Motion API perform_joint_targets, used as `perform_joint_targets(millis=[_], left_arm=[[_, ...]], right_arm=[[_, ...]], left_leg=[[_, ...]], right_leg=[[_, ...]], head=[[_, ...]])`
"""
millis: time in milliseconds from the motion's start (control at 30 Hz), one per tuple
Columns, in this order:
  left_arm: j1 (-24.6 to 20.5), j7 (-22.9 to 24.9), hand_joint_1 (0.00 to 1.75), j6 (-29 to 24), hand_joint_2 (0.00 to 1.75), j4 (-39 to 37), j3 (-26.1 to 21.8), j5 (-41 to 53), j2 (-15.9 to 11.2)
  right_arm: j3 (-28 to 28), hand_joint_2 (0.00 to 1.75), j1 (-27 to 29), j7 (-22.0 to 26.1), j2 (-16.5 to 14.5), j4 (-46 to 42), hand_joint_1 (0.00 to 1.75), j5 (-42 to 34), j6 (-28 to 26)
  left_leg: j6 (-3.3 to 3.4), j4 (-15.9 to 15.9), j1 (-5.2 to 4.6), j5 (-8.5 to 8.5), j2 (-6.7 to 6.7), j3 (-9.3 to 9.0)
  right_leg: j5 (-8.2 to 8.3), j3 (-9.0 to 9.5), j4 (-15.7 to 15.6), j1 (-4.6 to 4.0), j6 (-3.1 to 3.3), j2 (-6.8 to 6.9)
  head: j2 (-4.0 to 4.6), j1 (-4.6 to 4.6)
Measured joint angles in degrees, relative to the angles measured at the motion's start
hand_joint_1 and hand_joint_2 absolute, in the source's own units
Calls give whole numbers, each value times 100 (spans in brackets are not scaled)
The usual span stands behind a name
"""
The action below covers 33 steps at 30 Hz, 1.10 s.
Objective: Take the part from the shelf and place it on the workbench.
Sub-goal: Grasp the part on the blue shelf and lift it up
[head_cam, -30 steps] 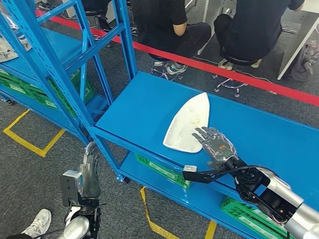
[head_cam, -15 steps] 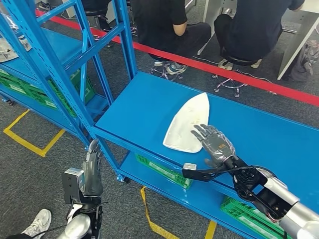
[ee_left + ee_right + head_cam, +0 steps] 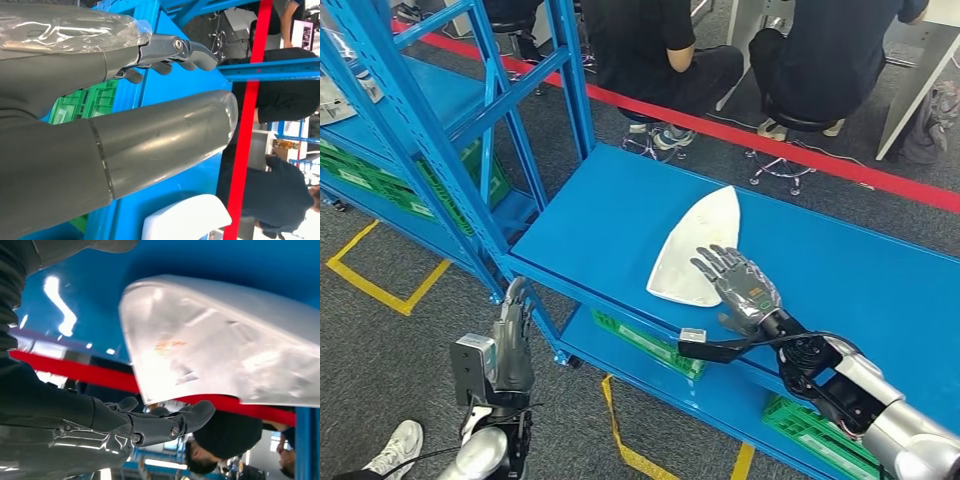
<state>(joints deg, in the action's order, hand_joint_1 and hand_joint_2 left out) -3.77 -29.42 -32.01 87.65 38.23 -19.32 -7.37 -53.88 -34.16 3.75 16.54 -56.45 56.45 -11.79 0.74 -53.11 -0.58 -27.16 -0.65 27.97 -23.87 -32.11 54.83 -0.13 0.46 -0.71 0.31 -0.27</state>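
Your right hand (image 3: 737,283) has its fingers spread flat, grasping nothing, tips over the near edge of the white part (image 3: 697,245) lying on the blue workbench (image 3: 848,270), likely reaching for it. Left hand (image 3: 512,340) hangs loose, released, holding nothing, beside the bench edge.

Right arm (image 3: 893,420): silver shell with black joint housings and a looped black cable. Right hand (image 3: 739,285): grey metal fingers (clear film over the grey palm cover). Left hand (image 3: 512,345): dark grey, with a grey box-shaped module at the wrist (image 3: 471,362).
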Motion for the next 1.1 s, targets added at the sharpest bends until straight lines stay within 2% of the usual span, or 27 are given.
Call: perform_joint_targets(millis=[167,400,700,1100], left_arm=[[-39,-8,0,1,0,-54,39,-26,28],[-54,-23,0,2,0,-103,46,-43,40],[-104,-86,0,51,0,-195,54,-95,76],[-130,-140,0,-99,0,-259,54,-111,93]], right_arm=[[1,175,-37,127,-235,225,0,-192,-134],[4,175,-86,194,-396,441,0,-256,-225],[13,175,-189,461,-574,863,0,-821,-470],[9,175,-444,516,-866,1720,0,-993,-597]], left_leg=[[0,0,0,0,0,-1],[0,0,0,0,0,-1],[0,0,0,0,0,-1],[0,0,0,0,0,-6]], right_leg=[[0,-1,0,0,0,1],[0,0,0,0,0,-1],[0,0,0,0,0,0],[0,3,0,0,0,0]], head=[[0,4],[-1,3],[0,1],[-1,7]])
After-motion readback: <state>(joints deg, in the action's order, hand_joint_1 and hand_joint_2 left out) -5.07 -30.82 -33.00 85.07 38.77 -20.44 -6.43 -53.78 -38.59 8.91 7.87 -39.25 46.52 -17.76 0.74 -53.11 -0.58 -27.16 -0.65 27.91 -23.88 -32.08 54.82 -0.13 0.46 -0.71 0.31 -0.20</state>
